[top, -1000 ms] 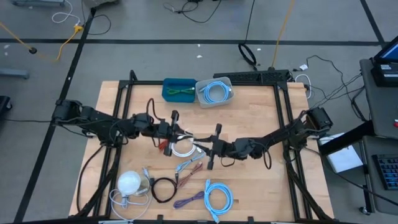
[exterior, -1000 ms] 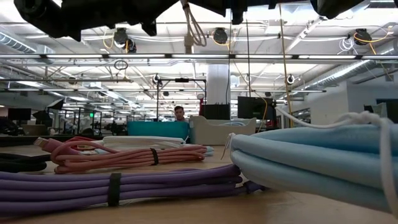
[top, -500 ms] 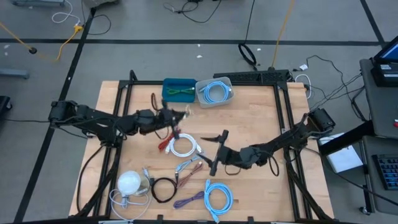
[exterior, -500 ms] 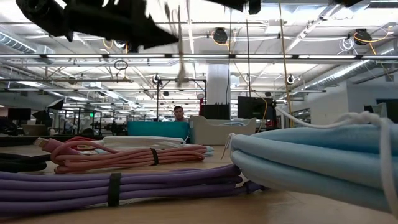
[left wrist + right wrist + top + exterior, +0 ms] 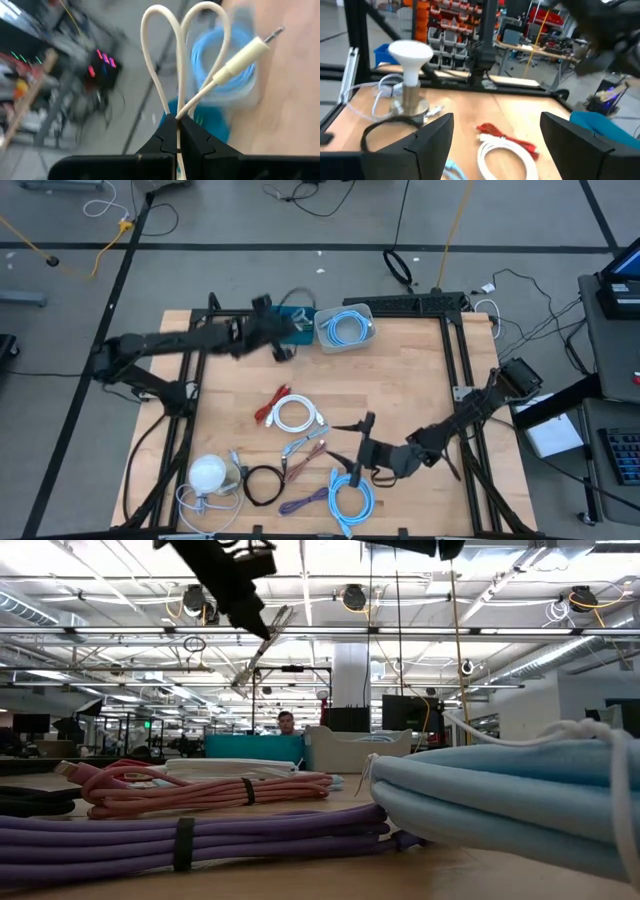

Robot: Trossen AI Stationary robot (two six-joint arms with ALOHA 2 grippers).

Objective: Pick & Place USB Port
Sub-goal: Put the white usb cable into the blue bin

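I see the left gripper (image 5: 287,338) raised over the far side of the worktop (image 5: 410,380), beside the blue bin (image 5: 284,325); its fingers (image 5: 162,142) are clenched on a thin, smooth cream cable (image 5: 176,60) that rises in two rounded loops and ends in a cylindrical plug with a small metal pin. In the low view that cable (image 5: 262,640) hangs slanted from the gripper above the blue bin. Just beside the blue bin stands a pale, translucent container (image 5: 346,328) holding a coiled light-blue cable.

The right gripper (image 5: 358,448) is well away from the blue bin, raised over the near side, its flat dark fingers (image 5: 427,137) spread wide with nothing between them. Ahead of it I see a white coiled cable (image 5: 297,416) bundled with red leads, a round white bulb-shaped object (image 5: 208,474), a black looped cable (image 5: 262,484), a pink bundle (image 5: 200,790), a ribbed purple bundle (image 5: 190,837) strapped with a black tie, and a second light-blue coil (image 5: 350,498)
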